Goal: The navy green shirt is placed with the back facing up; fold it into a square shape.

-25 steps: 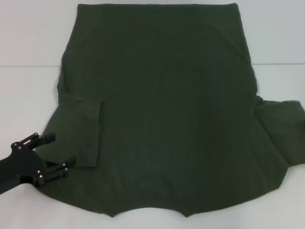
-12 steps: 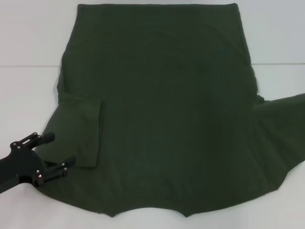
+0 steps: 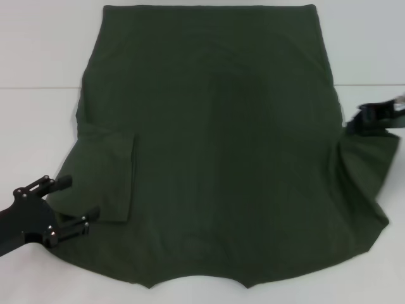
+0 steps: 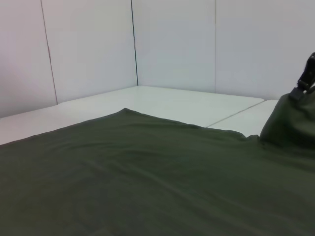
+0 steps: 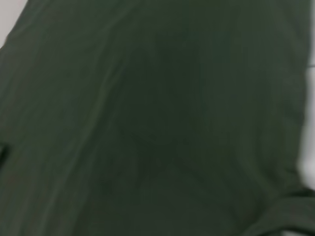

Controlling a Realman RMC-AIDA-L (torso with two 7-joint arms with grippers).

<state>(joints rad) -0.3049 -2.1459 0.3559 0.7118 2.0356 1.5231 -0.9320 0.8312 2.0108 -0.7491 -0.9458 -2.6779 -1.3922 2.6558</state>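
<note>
Head view: the navy green shirt (image 3: 215, 145) lies flat on the white table (image 3: 38, 120), plain back up, neckline toward the robot, hem at the far edge. Its left sleeve (image 3: 104, 180) is already folded in over the body; the left gripper (image 3: 71, 204) sits just off that sleeve's outer edge, fingers apart, holding nothing. The right gripper (image 3: 378, 118) is at the shirt's right side, raised, with the right sleeve (image 3: 366, 166) pulled up in a peak under it; it looks clamped on the sleeve cloth. Left wrist view: shirt (image 4: 147, 177) spreads low across the table (image 4: 187, 105), soft ripples, and across it the lifted sleeve (image 4: 290, 123) hangs limp from the right gripper (image 4: 309, 73). Right wrist view: mostly shirt fabric (image 5: 147, 118), own fingers not shown. Judgement: light, floppy, no stiffness, drapes and creases easily; best pinched at sleeve edge or hem corners, and carried low so the fold lands flat.
</note>
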